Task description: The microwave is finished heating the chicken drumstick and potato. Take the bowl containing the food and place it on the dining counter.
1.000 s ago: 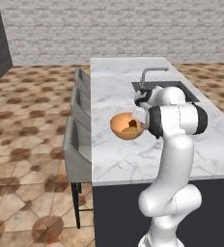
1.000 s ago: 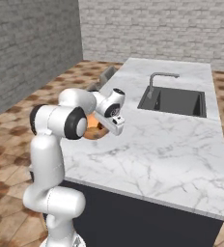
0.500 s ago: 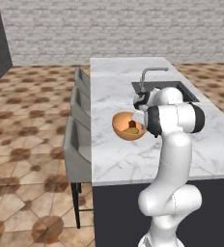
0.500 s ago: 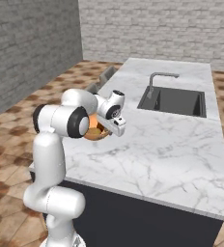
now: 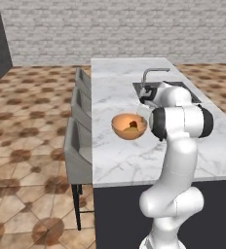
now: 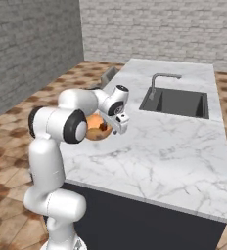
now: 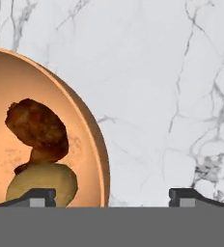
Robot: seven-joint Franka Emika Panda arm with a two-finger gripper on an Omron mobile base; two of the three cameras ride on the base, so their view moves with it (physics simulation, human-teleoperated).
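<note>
The gripper (image 7: 111, 195) is standing wide open, its two dark finger tips (image 7: 34, 197) showing far apart at the bottom of the hand view; the rim of the bowl (image 7: 46, 130) is passing between them, nearer the left tip, and neither tip is visibly pressing on it, so the hand is gripping nothing that I can make out. The bowl is sitting directly under and to the left of the hand, resting on the dining counter (image 7: 152, 87), whose white grey-veined marble is spreading out to the right of the hand and above it; inside the bowl the chicken drumstick (image 7: 36, 128) is lying beside the potato (image 7: 44, 183), the two touching, the potato being the closer of the two to the left finger tip.

From the left base view the bowl (image 5: 129, 126) is sitting on the dining counter (image 5: 115, 92) just beside the hand, on the side toward the grey stools (image 5: 78, 141); the sink (image 5: 171, 87) and its faucet (image 5: 154, 74) are lying beyond the hand. In the right base view the bowl (image 6: 99, 128) is showing partly behind the arm, tucked against the hand, with the sink (image 6: 176, 101) well apart from it across the counter (image 6: 174, 146).
</note>
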